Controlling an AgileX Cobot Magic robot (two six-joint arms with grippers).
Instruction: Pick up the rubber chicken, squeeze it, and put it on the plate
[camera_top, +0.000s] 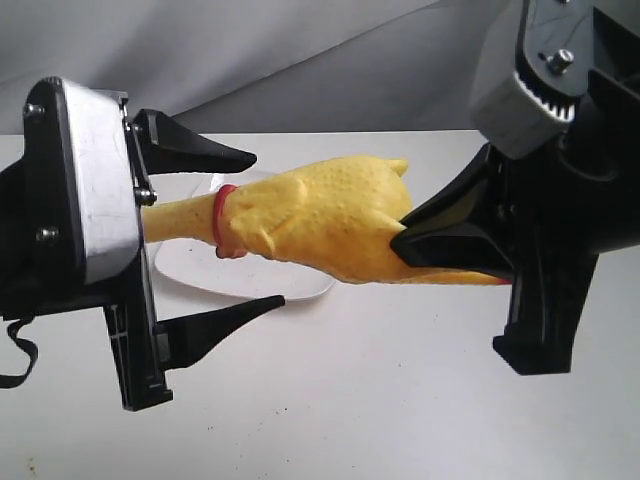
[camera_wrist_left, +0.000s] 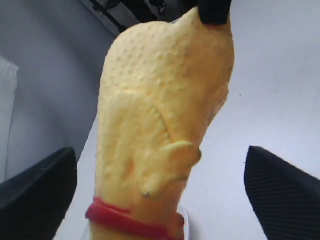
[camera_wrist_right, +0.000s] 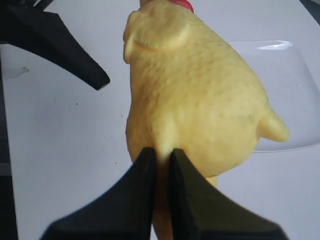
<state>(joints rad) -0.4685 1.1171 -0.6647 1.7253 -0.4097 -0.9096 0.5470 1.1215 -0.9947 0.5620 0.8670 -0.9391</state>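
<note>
Seemingly readying a squeeze, right gripper (camera_wrist_right: 162, 152) is pinching the bumpy yellow rubber chicken (camera_top: 330, 215) over the glossy white square plate (camera_top: 260, 285), left gripper (camera_top: 265, 228) gaping around it

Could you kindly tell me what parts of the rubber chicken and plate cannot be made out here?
1) Head of the rubber chicken: exterior view, behind the left gripper housing; left wrist view, cut off by the edge.
2) Feet: exterior and right wrist views, largely hidden by the right gripper.
3) The plate: exterior view, mostly covered by the chicken.

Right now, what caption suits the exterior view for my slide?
Right hand grips the rubber chicken near the plate; open left hand flanks its neck.
</note>
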